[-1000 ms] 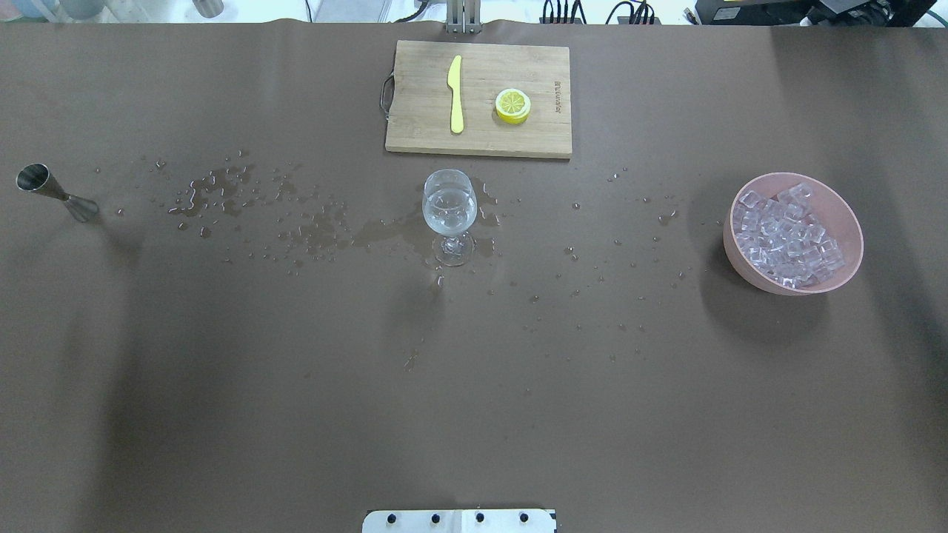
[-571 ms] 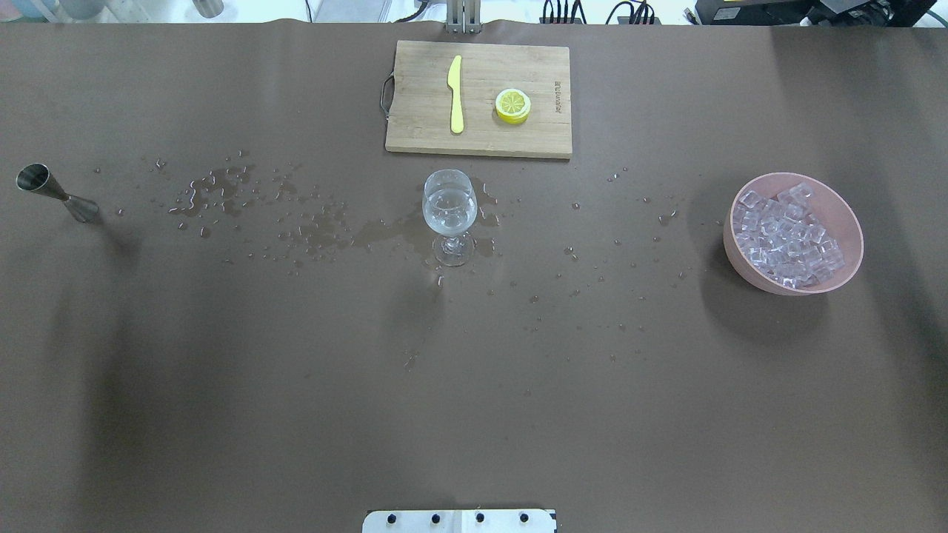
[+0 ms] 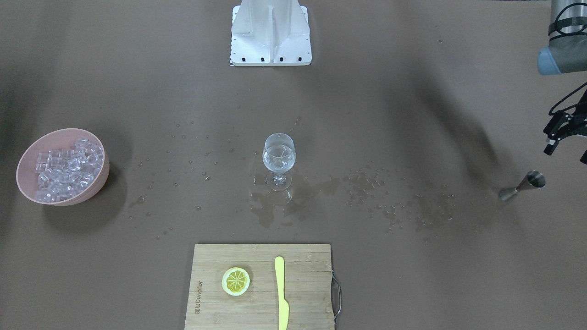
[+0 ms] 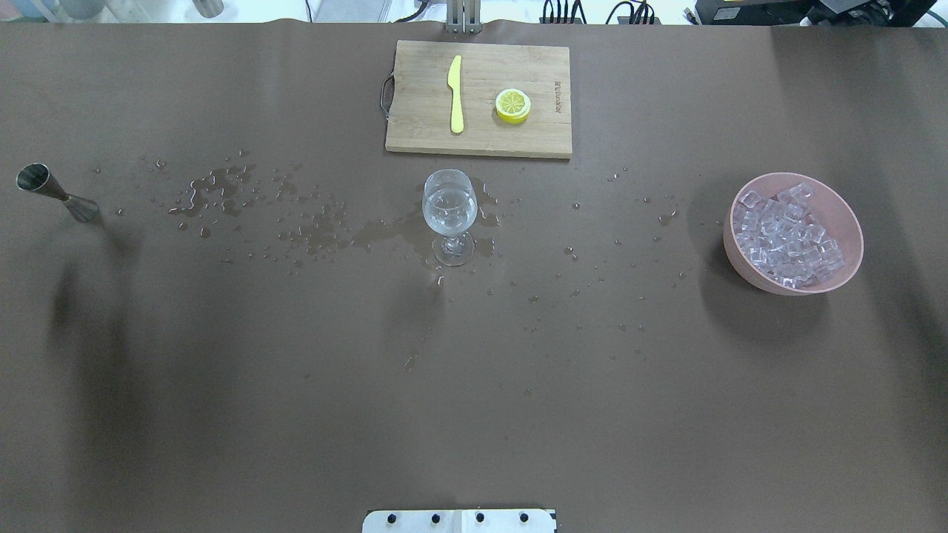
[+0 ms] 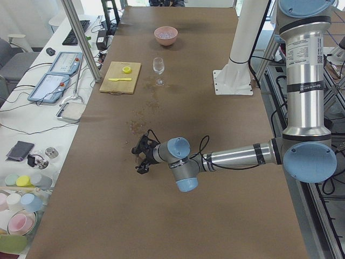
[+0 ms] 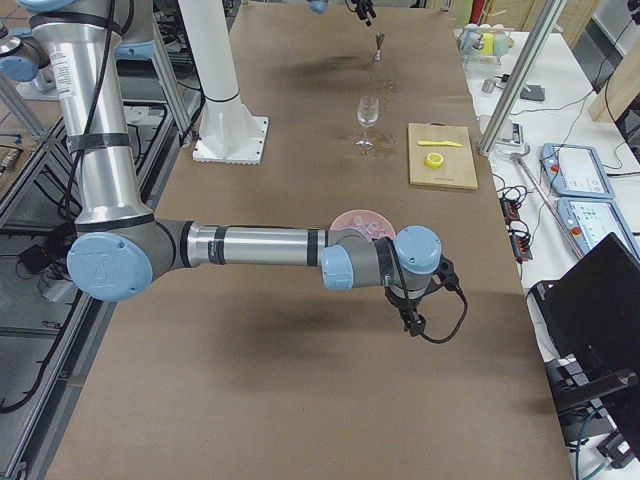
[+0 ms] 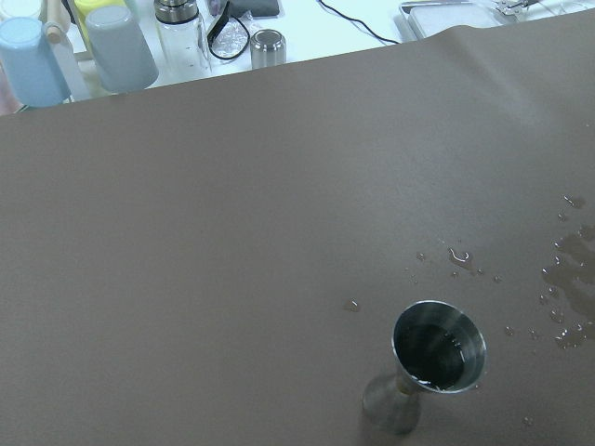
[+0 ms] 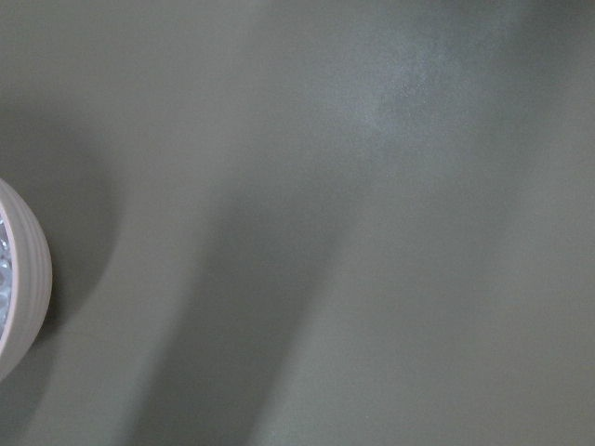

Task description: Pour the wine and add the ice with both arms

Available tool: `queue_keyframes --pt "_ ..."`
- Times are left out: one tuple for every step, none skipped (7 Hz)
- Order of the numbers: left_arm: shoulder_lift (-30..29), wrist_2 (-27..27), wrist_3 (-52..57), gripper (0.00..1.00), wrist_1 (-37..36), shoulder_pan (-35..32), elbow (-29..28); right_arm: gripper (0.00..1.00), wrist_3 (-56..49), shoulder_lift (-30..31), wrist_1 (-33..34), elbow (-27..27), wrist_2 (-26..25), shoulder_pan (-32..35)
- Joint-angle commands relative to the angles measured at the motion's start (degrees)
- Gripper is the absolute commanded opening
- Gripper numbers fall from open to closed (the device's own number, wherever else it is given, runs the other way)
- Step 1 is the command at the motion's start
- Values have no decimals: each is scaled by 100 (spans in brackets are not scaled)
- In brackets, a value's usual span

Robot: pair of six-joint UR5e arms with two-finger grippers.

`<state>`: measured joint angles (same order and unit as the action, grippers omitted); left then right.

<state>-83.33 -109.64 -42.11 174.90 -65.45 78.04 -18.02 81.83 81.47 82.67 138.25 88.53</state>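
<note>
One glass stood mid-table with clear wine in it. One pink bowl at the right end held ice, too many cubes to count. One steel jigger stood at the left end. One board carried one yellow knife and one lemon slice. The brown table was spattered with drops. The left gripper hung near the jigger and the right gripper near the bowl; both grippers' jaws stood wide open. Cups and tablets cluttered the side benches.
</note>
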Motion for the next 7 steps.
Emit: queue_keyframes --pt "1 872 -526 95 369 707 -122 100 0 9 0 -5 0 -3" --pt "1 874 -526 95 378 735 -122 100 0 0 0 -5 0 -3" --pt "-8 1013 -526 96 369 831 -122 100 0 9 0 -5 0 -3" --pt "-8 1398 -535 95 369 1084 -122 100 0 9 0 4 9 -3" --pt "-43 1697 -552 95 369 1252 -175 100 0 9 0 4 9 -3" --pt "-182 2196 -796 95 387 1402 -410 100 0 9 0 12 9 -3" --pt "-332 2819 -868 95 491 1708 -639 100 0 9 0 12 44 -3"
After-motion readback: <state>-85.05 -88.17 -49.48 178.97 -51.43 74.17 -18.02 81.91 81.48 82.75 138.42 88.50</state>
